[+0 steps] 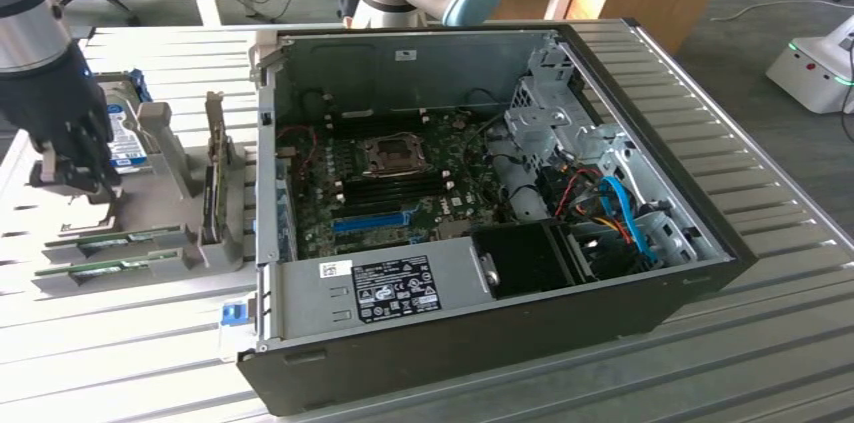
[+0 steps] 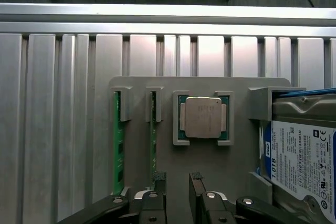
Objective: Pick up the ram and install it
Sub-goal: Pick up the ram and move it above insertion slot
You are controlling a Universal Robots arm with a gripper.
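Two ram sticks stand on edge in a grey holder (image 2: 236, 87): one ram (image 2: 118, 145) in the outer groove and a second ram (image 2: 153, 135) beside it. In the exterior view they lie at the left, ram (image 1: 118, 238) and ram (image 1: 104, 266). My gripper (image 2: 178, 182) hovers over the holder, open, with nothing between its fingers (image 2: 160, 181); one finger sits right beside the end of the second stick. From outside, the gripper (image 1: 70, 183) hangs just behind the sticks. The open computer case (image 1: 694, 273) shows the motherboard (image 1: 400, 178) with its dark memory slots.
A processor chip (image 2: 202, 117) rests in a pocket of the holder next to the sticks. A blue-labelled hard drive (image 2: 299, 156) stands at the holder's far end. An upright expansion card (image 1: 214, 178) stands between holder and case. The ribbed metal table (image 1: 747, 363) carries everything.
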